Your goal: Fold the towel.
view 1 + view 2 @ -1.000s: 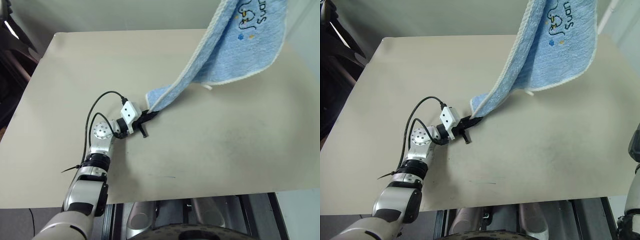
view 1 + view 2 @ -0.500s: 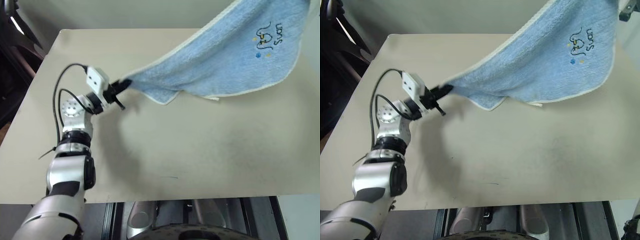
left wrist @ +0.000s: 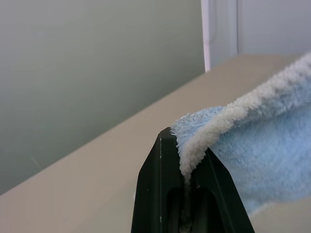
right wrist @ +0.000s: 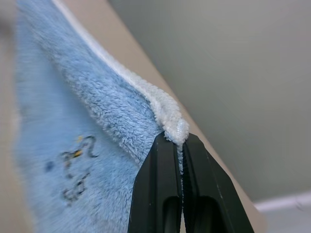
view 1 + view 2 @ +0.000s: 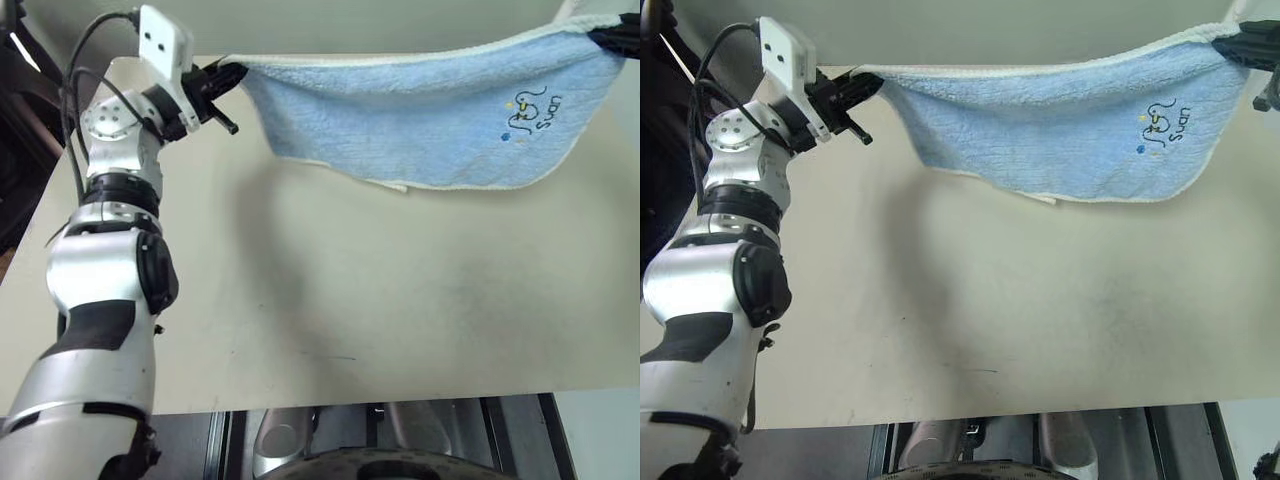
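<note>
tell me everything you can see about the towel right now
The towel is a small light-blue terry cloth with cream-white stitched edging and a dark embroidered mark with tiny coloured dots near its right end. It hangs spread out in the air above the beige table, top edge stretched nearly level, lower edge sagging. The left gripper pinches one top corner, the right gripper the other.

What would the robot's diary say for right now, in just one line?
towel: held up over table, spread | left claw: shut on one corner | right claw: shut on other corner | fold: not done
</note>
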Robot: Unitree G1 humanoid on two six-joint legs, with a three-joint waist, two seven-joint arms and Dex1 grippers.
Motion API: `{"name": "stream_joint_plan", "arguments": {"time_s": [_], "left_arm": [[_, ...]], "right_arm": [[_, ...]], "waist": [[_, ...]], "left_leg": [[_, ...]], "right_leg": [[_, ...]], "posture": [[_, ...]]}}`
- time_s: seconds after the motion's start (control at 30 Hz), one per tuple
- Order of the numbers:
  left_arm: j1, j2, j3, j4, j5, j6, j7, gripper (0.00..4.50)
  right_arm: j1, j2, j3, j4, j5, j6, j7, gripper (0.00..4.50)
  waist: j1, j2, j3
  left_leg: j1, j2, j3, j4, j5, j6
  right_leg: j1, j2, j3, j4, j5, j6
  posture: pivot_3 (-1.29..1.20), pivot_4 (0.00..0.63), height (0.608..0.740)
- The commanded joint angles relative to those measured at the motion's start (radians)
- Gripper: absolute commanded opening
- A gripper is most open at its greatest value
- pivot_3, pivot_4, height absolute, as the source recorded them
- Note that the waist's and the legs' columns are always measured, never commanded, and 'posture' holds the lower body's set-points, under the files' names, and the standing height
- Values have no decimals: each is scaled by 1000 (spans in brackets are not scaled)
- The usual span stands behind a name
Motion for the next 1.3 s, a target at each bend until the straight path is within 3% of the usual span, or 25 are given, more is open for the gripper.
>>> {"name": "stream_joint_plan", "arguments": {"time_s": [0.03, 0.2, 0.33, 0.4, 0.5, 0.57, 0.7, 0.73, 0.83, 0.9, 1.07, 1.17, 1.3], "left_arm": [[-84, 18, -44, 8, 89, 41, 54, 16], [-143, 69, -146, 21, 246, 52, 116, 16], [-156, 92, -169, 25, 294, 44, 120, 16], [-161, 122, -188, 25, 325, 33, 99, 16], [-148, 204, -198, 21, 328, 31, -100, 16], [-145, 218, -197, 19, 324, 32, -145, 16], [-144, 220, -193, 17, 324, 33, -159, 16], [-134, 233, -190, 14, 315, 32, -214, 16], [-56, 309, -142, -8, 227, 82, -541, 16], [-17, 335, -143, -27, 199, 101, -626, 16], [102, 402, -251, -138, 46, 157, -656, 16], [264, 501, -372, -376, -186, 281, -656, 16], [497, 670, -467, -717, -451, 419, -656, 16]], "right_arm": [[-80, 44, 6, 141, -82, -86, -137, 0], [-172, 137, 8, 326, -159, -207, -341, 0], [-189, 157, 6, 378, -179, -277, -383, 0], [-156, 155, -9, 374, -161, -297, -363, 0], [26, 120, -86, 263, -47, -313, -233, 0], [78, 109, -104, 213, -18, -297, -204, 0], [103, 103, -108, 177, 0, -279, -205, 0], [166, 90, -122, 129, 19, -286, -176, 0], [526, 30, -214, -154, 97, -230, -73, 0], [659, 16, -268, -285, 149, -169, -59, 0], [955, -21, -404, -531, 204, -72, -12, 0], [1105, -13, -514, -671, 249, 12, 6, 0], [1208, -10, -588, -725, 252, 53, 3, 0]], "waist": [[-2, 1, 1], [-5, 6, 4], [-5, 10, 7], [-2, 11, 7], [-2, 8, 6], [-3, 9, 7], [-1, 12, 9], [-2, 12, 9], [3, 7, 6], [2, 8, 7], [1, 12, 9], [-4, 10, 9], [-11, 9, 8]], "left_leg": [[0, 0, 1, -1, 0, 0], [-1, 0, 0, -4, 0, 1], [-4, -1, 2, -10, 0, 0], [-6, 0, 2, -13, 2, -1], [-15, 1, 1, -14, 5, -6], [-19, 2, -1, -13, 6, -16], [-26, -3, 3, -12, 7, -13], [-27, -2, 2, -11, 7, -13], [-26, -1, -2, -11, 5, -13], [-22, 1, -2, -11, 1, -15], [-22, 1, 1, 4, -1, -12], [-10, 2, 1, 5, -8, 3], [2, 0, 2, 6, -9, 5]], "right_leg": [[0, 1, 0, 0, 0, 0], [-3, -1, 1, -2, 1, 1], [-8, 0, -1, -2, 1, 0], [-10, -1, -1, -3, 1, 0], [-19, 1, -3, -4, 0, -1], [-20, 1, -3, -5, -2, -1], [-29, -4, -1, -4, -3, 3], [-29, -5, -1, -4, -3, 4], [-26, -4, -3, -5, -4, 3], [-21, -1, -4, -5, -6, 1], [-19, 0, -2, 2, -5, 4], [-5, 0, -3, -3, -3, 4], [7, 0, 0, -3, -5, -3]], "posture": [[0, 150, 733], [0, 150, 733], [0, 150, 733], [0, 150, 733], [0, 150, 733], [0, 150, 733], [0, 150, 733], [0, 150, 733], [0, 150, 733], [0, 150, 733], [0, 150, 733], [0, 150, 733], [0, 150, 733]]}}
